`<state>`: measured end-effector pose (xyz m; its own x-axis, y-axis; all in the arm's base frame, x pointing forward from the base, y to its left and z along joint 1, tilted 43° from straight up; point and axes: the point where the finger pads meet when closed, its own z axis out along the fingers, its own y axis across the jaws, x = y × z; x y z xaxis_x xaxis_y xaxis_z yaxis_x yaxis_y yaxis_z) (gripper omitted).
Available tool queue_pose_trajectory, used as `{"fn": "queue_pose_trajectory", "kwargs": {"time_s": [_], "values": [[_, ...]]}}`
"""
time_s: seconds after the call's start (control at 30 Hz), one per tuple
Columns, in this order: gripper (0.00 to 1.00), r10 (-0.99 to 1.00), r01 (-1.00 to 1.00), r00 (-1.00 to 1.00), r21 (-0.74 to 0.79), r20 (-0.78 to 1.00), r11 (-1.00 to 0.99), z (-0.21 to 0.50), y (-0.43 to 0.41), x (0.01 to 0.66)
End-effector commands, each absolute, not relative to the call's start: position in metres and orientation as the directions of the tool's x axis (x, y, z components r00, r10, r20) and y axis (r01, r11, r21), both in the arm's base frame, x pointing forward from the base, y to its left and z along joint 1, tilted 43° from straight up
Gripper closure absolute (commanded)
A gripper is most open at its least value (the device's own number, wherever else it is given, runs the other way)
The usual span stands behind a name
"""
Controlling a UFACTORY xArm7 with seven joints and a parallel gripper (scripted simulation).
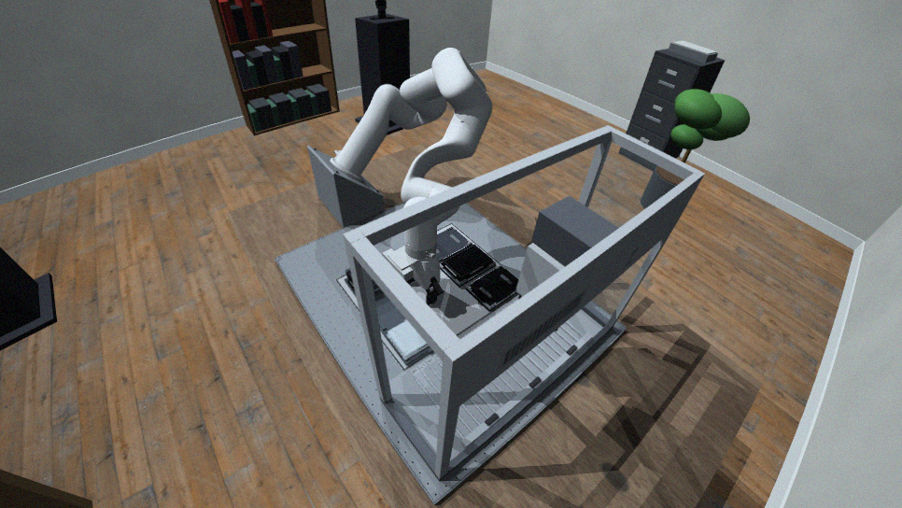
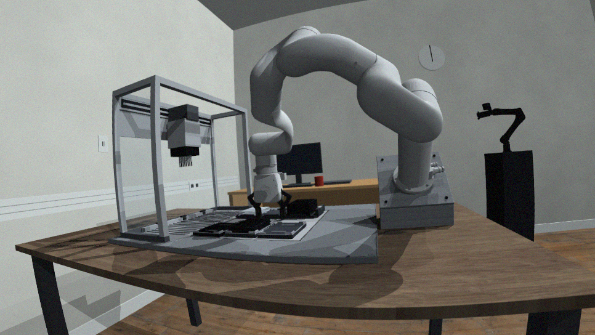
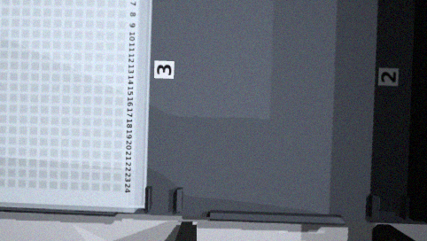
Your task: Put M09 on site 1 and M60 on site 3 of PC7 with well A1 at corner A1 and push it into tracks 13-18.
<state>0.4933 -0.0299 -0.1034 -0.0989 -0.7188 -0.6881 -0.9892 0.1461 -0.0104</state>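
Observation:
The grey plate carrier PC7 [image 3: 239, 133] lies on the apron in front of the rails. The white 384-well plate M60 [image 3: 71, 102] sits flat on site 3, its edge against the corner posts, and also shows in the overhead view [image 1: 407, 340]. Site 2 is bare between the labels 3 [image 3: 164, 70] and 2 [image 3: 388, 77]. A tall dark block, apparently M09 [image 2: 305, 207], stands at the carrier's end nearest the arm base. A dark plate, probably M06 [image 1: 467, 261], sits in the middle nest. My gripper [image 1: 432, 293] [image 2: 268, 207] is open and empty, low beside site 2.
The instrument's grey frame [image 1: 524, 252] spans the deck, and its beams hide part of the carrier. The pipetting head [image 2: 183, 133] hangs inside it. The loading rails [image 1: 504, 378] lie beyond the apron. Two nests [image 1: 454, 239] [image 1: 495, 287] look empty. The arm's base block [image 2: 416, 199] stands behind.

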Motion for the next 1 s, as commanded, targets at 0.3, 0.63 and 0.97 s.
{"fn": "queue_pose_trajectory", "kwargs": {"time_s": [0.3, 0.63, 0.97], "values": [[0.0, -0.721, -0.989, -0.099, -0.013, -0.686, 0.149, -0.1061, -0.0363, 0.4938], [0.0, -0.721, -0.989, -0.099, -0.013, -0.686, 0.149, -0.1095, -0.0399, 0.4933], [0.0, -0.721, -0.989, -0.099, -0.013, -0.686, 0.149, -0.1123, -0.0428, 0.4929]]}}
